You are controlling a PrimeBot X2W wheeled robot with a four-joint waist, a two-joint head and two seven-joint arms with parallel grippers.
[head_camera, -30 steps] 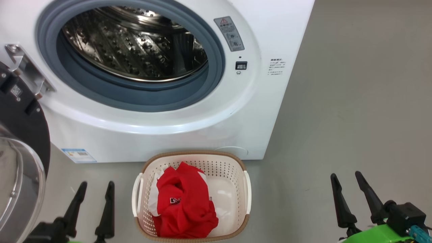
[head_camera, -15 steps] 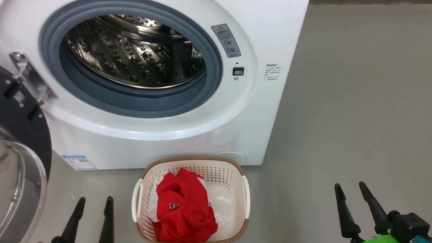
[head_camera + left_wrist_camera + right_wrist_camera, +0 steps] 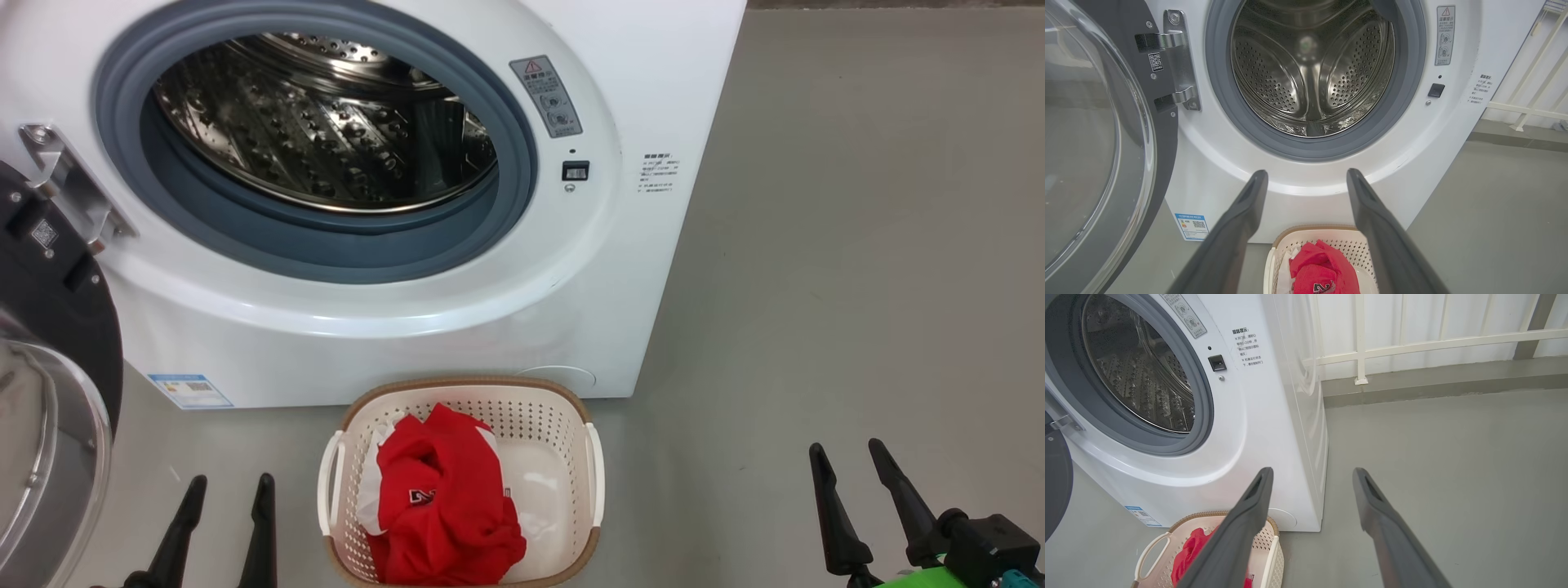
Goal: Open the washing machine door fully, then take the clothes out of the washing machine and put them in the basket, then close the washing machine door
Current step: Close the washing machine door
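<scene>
Head view: the washer (image 3: 457,327) stands on a grey floor (image 3: 857,286) with its door (image 3: 57,327) swung wide to the left on a metal hinge (image 3: 69,184). Inside the grey gasket (image 3: 326,253), the drum (image 3: 326,122) shows its perforated steel wall. The clothes (image 3: 445,498), red with white parts, lie heaped in the basket (image 3: 465,384), which sits on the floor just in front of the washer. A dark patch (image 3: 422,496) on the red cloth bears white marks. In the left wrist view it looks like a "2", partly cut off by the picture's edge.

Right of the opening is a grey warning sticker (image 3: 547,96) with a red triangle and small pictograms; its writing is too small to read. Below it sits a black latch slot (image 3: 575,171). Further right, a block of small print (image 3: 660,173) in Chinese characters runs over several lines, too fine to make out. A blue-topped label (image 3: 189,390) with small square codes sits at the front's lower left corner. A QR sticker (image 3: 1155,61) is on the door's black inner face, beside the hinge.

Left fingers (image 3: 180,531) stand apart, holding nothing, to the left of the basket. Right fingers (image 3: 826,506) are likewise apart and empty, well to the basket's right.
</scene>
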